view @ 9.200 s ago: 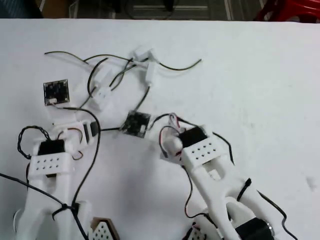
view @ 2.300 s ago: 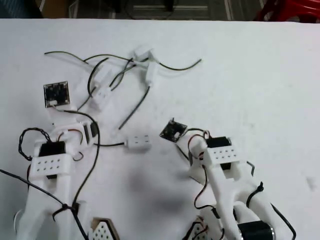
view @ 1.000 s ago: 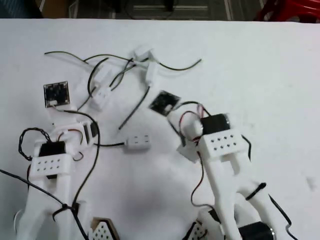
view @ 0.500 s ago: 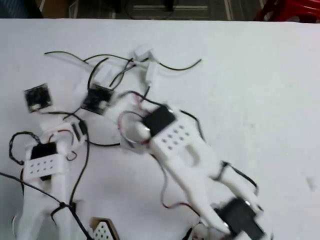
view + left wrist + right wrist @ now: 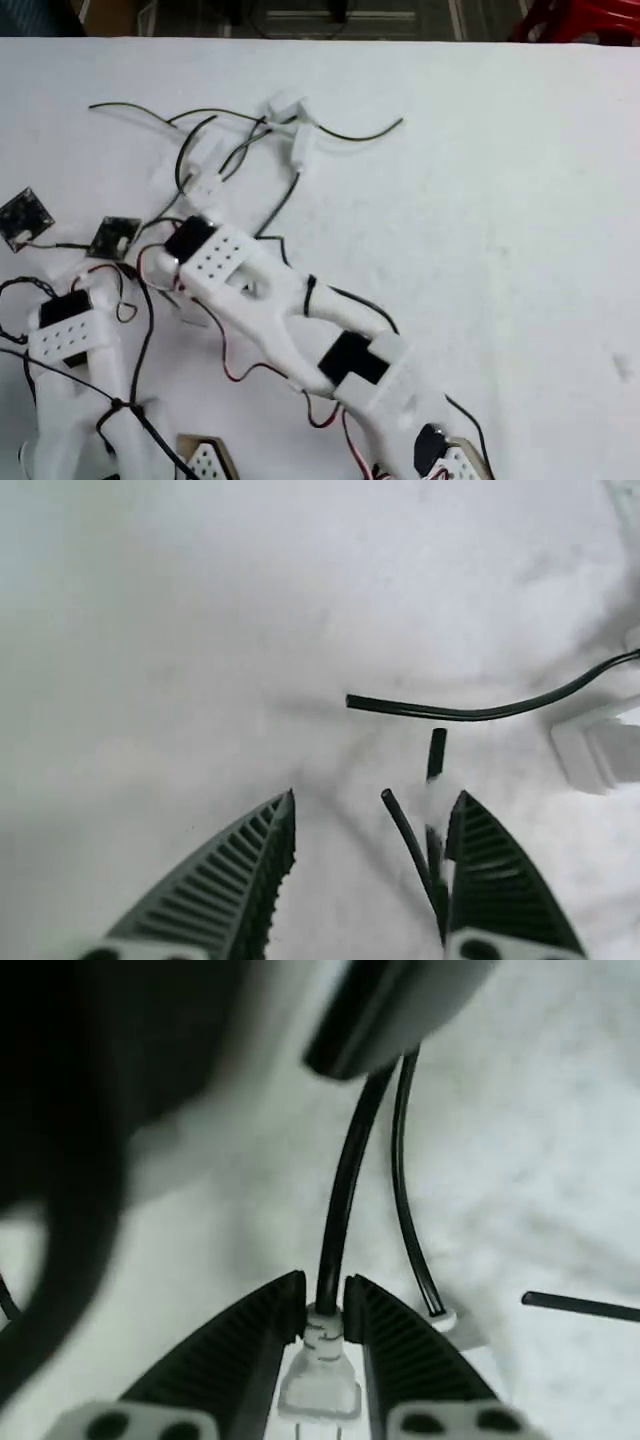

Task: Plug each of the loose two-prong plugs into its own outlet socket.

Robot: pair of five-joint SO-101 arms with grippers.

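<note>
Right wrist view: right end effector [image 5: 323, 1298] grips a plug [image 5: 320, 1375].

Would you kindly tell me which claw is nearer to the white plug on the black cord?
Right. The right claw is shut on the white plug itself; the left claw hangs open over the table beside loose cord ends.

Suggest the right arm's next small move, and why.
Probably a small lift of the right gripper: its jaws are shut on the white plug, whose black cord trails away over the table. Raising it slightly should free the plug for carrying to a socket.
</note>
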